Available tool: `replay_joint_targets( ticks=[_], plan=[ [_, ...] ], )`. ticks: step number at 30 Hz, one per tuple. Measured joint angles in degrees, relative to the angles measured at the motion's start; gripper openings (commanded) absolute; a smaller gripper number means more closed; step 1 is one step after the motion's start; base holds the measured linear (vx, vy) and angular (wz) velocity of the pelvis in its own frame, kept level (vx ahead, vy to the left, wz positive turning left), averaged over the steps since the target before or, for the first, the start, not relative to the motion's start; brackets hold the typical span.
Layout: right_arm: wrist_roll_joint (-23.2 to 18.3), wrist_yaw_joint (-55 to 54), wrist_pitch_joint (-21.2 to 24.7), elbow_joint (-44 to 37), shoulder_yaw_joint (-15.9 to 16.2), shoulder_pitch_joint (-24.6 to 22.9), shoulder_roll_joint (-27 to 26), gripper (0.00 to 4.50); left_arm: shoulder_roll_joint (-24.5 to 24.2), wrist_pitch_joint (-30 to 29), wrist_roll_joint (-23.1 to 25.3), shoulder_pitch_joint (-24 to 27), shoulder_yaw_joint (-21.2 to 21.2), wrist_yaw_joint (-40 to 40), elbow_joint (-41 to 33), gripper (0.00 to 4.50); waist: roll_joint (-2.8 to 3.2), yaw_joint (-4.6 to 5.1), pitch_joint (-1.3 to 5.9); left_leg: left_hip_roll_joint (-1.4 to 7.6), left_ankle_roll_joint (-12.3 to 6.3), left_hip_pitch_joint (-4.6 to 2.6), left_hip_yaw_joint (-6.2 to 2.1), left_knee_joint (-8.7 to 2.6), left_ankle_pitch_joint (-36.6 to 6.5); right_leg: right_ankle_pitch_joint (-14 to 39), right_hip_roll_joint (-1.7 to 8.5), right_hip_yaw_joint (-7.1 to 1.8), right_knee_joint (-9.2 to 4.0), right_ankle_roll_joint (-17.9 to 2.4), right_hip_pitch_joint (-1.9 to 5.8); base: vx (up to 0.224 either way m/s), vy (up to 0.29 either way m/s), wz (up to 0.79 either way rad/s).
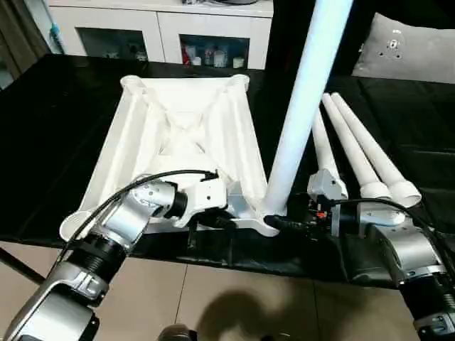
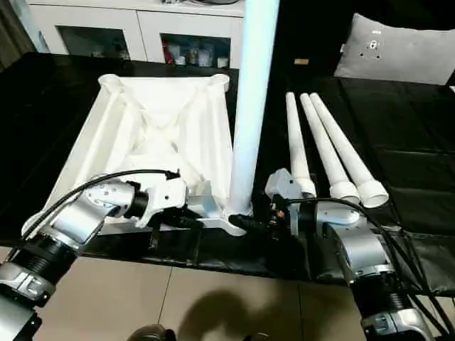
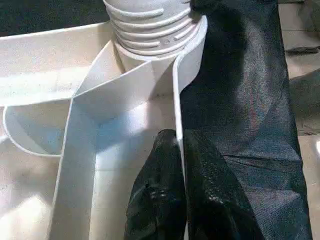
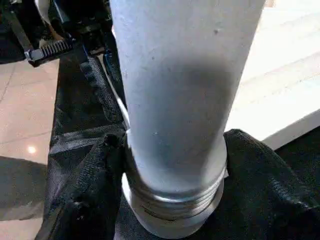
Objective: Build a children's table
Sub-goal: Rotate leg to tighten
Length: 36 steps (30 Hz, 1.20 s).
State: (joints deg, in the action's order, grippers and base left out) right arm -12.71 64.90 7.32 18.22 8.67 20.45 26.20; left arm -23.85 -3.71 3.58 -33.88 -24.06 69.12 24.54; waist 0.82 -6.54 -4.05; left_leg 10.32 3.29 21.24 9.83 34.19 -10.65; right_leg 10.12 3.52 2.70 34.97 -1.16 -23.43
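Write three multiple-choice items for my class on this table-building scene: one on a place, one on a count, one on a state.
1. Where does the upright leg stand?
A. the tabletop's near right corner socket
B. its far left corner
C. on the floor

2. How many loose legs lie to the right?
A. one
B. three
C. five

3. How is the left gripper?
A. wide open
B. holding a leg
C. shut on the tabletop's rim

Answers: 1 A, its threaded end sits there; 2 B, three lie side by side; 3 C, its fingers pinch the wall.
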Motion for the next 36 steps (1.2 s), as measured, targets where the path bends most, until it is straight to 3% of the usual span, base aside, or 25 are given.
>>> replay_joint_targets(
  ticks=[4, 7, 12, 14, 18, 22, 23, 24, 27, 28, 36],
  plan=[
    [-0.4, -1.1, 2.0, -1.6, -0.5, -1.0, -1.3, 2.72, 0.4, -0.9, -0.4, 0.1, 0.3, 0.0, -0.1, 0.00, 0.00, -0.02, 0.00, 0.00, 0.01, -0.05, 0.00, 0.00, 0.0, 0.0, 0.00, 0.00, 0.02, 0.0, 0.04, 0.000, 0.000, 0.00],
    [-0.1, -7.1, 4.4, -2.9, -1.6, -2.2, -4.2, 2.72, 1.8, -5.2, -0.4, 0.6, 1.8, -3.1, -0.7, 0.00, 0.03, 0.18, 0.02, 0.00, 0.02, -0.21, 0.01, 0.01, 0.0, 0.0, 0.00, -0.02, 0.05, 0.0, 0.14, 0.000, 0.000, 0.00],
    [2.8, -21.0, 6.2, -1.0, -4.1, -0.7, -9.8, 2.72, 7.8, -13.7, 0.6, 1.1, 4.4, -12.9, -1.3, 0.00, 0.02, 1.88, 0.03, -0.01, 0.11, -0.28, 0.04, 0.07, 0.1, 0.0, 0.00, -0.06, 0.00, 0.1, 0.25, 0.000, 0.000, 0.00],
    [4.0, -26.1, 6.9, -0.1, -5.5, 0.1, -12.0, 2.72, 11.0, -16.3, 0.7, 1.3, 5.5, -17.5, -1.3, 0.00, -0.01, 2.11, 0.04, -0.01, 0.11, -0.29, 0.04, 0.07, 0.1, 0.0, -0.01, -0.05, 0.01, 0.1, 0.26, 0.000, 0.000, 0.00],
    [6.7, -37.8, 9.0, 1.2, -7.1, 2.6, -16.2, 2.70, 17.0, -20.3, 3.0, 0.1, 6.2, -27.6, -0.3, 0.00, 0.16, 1.81, 0.14, -0.01, 0.11, -0.31, 0.02, 0.00, 0.1, 0.0, -0.01, -0.03, 0.01, 0.2, 0.18, 0.000, 0.000, 0.00],
    [8.1, -40.5, 8.4, 1.4, -7.1, 2.9, -16.7, 2.70, 18.7, -20.9, 3.5, -0.3, 6.1, -30.4, 0.3, 0.00, 0.39, 1.44, 0.28, -0.05, 0.06, -0.21, 0.02, -0.03, 0.0, 0.0, 0.01, -0.08, -0.02, 0.2, 0.17, 0.000, 0.000, 0.00],
    [8.1, -40.9, 8.3, 1.4, -7.1, 2.9, -17.0, 3.26, 18.9, -20.8, 3.7, -0.3, 6.0, -30.6, 0.2, 0.00, 0.39, 1.43, 0.28, -0.05, 0.04, -0.20, 0.02, -0.06, 0.0, 0.0, 0.01, -0.07, -0.04, 0.2, 0.16, 0.000, 0.000, 0.00],
    [8.1, -40.9, 8.2, 1.4, -7.2, 2.9, -17.0, 3.40, 18.9, -20.8, 3.8, -0.3, 6.0, -30.6, 0.2, 0.00, 0.39, 1.43, 0.28, -0.05, 0.03, -0.19, 0.02, -0.09, 0.0, 0.0, 0.01, -0.06, -0.06, 0.2, 0.16, 0.000, 0.000, 0.00],
    [8.1, -40.6, 8.0, 1.2, -7.2, 2.5, -17.3, 3.43, 18.3, -20.8, 3.9, -0.3, 5.6, -30.6, -0.1, 0.00, 0.37, 1.45, 0.27, -0.04, 0.04, -0.20, 0.02, -0.10, 0.0, 0.0, 0.00, -0.04, -0.06, 0.2, 0.15, 0.000, 0.000, 0.00],
    [8.1, -40.6, 7.9, 1.1, -7.2, 2.3, -17.2, 3.72, 18.1, -20.7, 3.9, -0.2, 5.5, -30.5, -0.2, 0.00, 0.36, 1.48, 0.26, -0.03, 0.04, -0.20, 0.02, -0.10, 0.0, 0.0, 0.00, -0.05, -0.06, 0.2, 0.15, 0.000, 0.000, 0.00],
    [7.1, -35.3, 7.2, 0.4, -6.4, 1.7, -14.6, 4.30, 14.9, -17.7, 3.6, -0.2, 5.1, -27.1, -0.2, 0.00, 0.31, 1.61, 0.22, -0.01, 0.06, -0.12, 0.02, -0.21, 0.0, 0.1, -0.03, -0.04, -0.06, 0.3, -0.01, 0.000, 0.000, 0.00]
  ],
)
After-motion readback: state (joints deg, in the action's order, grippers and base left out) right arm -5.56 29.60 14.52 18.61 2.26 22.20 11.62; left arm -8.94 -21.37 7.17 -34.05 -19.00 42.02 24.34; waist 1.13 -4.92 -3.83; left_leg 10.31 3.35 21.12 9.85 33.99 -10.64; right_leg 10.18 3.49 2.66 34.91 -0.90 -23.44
